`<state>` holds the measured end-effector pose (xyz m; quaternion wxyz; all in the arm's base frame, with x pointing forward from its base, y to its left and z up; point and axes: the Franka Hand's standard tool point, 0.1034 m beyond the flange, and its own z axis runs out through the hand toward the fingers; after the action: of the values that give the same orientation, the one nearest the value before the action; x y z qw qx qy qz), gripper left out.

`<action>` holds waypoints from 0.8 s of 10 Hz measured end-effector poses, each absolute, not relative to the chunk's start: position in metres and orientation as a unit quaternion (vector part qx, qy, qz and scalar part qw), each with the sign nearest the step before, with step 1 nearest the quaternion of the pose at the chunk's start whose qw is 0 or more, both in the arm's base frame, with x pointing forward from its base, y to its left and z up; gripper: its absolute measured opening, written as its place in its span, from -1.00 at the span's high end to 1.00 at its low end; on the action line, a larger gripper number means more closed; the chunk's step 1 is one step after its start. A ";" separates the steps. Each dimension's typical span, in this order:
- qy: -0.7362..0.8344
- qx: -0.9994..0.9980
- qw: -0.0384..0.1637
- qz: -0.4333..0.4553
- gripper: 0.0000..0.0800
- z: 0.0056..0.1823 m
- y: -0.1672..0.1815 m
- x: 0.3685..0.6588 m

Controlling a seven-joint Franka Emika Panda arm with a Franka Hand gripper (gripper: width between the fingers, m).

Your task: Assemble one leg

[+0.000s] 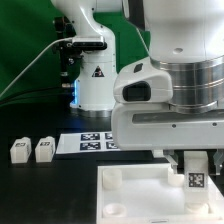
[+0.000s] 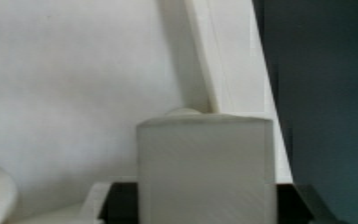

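the bulky white and grey wrist housing of the robot arm (image 1: 165,90) fills the exterior view's right side, closest to the lens. below it hangs the end effector (image 1: 195,165), its two fingers closed narrowly around the leg (image 1: 196,181), a small white plastic rectangular block with a black-and-white square tag facing the camera. the leg is upright over the large white square plastic plate (image 1: 135,195), near the plate's corner on the exterior view's right. i cannot tell whether the bottom of the leg touches the plate or sits just above it. a raised round socket (image 1: 113,178) shows on the plate towards the exterior view's left, well apart from the leg.

in the wrist view the leg (image 2: 202,165) stands as a plain white block in the middle of the picture, with the plate (image 2: 69,80) pale behind it and the dark table (image 2: 327,100) along one side.

on the black table (image 1: 40,190), at the exterior view's left, two other small white blocks (image 1: 20,151) (image 1: 44,149) stand side by side, close but apart. just beside them, towards the exterior view's right, lies the marker board (image 1: 95,142), flat with its printed tags up. behind it rises the white robot base (image 1: 95,85) against a green backdrop (image 1: 25,40).
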<state>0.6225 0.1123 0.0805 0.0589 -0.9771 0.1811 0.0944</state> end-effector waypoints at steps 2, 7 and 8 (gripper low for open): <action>0.354 -0.929 0.065 0.083 0.27 0.080 0.109 0.631; 0.627 -0.770 0.083 0.085 0.27 0.079 0.107 0.628; 0.651 -0.750 0.082 0.088 0.27 0.079 0.106 0.628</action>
<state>0.6281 0.1057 0.0793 0.0815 -0.7498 0.6507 0.0882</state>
